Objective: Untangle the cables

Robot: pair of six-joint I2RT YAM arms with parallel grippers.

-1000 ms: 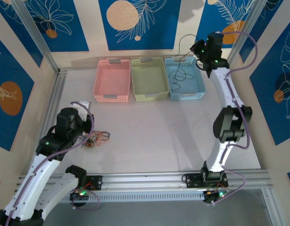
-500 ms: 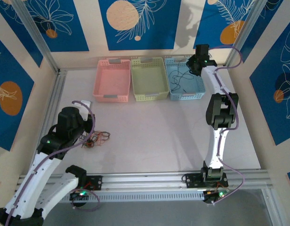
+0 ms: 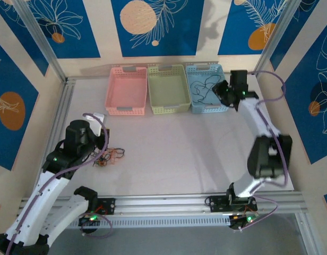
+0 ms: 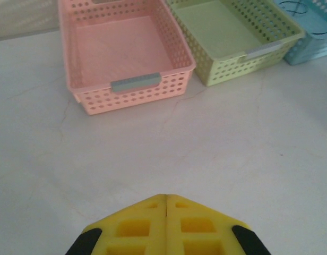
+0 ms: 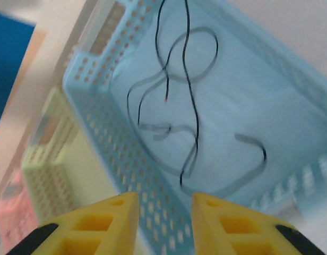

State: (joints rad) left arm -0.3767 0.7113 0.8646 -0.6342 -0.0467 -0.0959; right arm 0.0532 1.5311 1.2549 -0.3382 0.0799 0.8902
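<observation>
Cables [image 3: 111, 155] tangled beside closed left gripper [image 4: 166, 199]; black cable [image 5: 195, 119] in blue basket [image 5: 115, 154], right gripper [image 5: 164, 199] open, empty; next I'd separate another strand.

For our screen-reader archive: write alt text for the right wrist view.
A thin black cable lies in loose loops inside a blue basket, seen at a tilt. The right gripper shows at the bottom edge, its yellow fingers apart and holding nothing. A green basket sits blurred at the left.
</observation>
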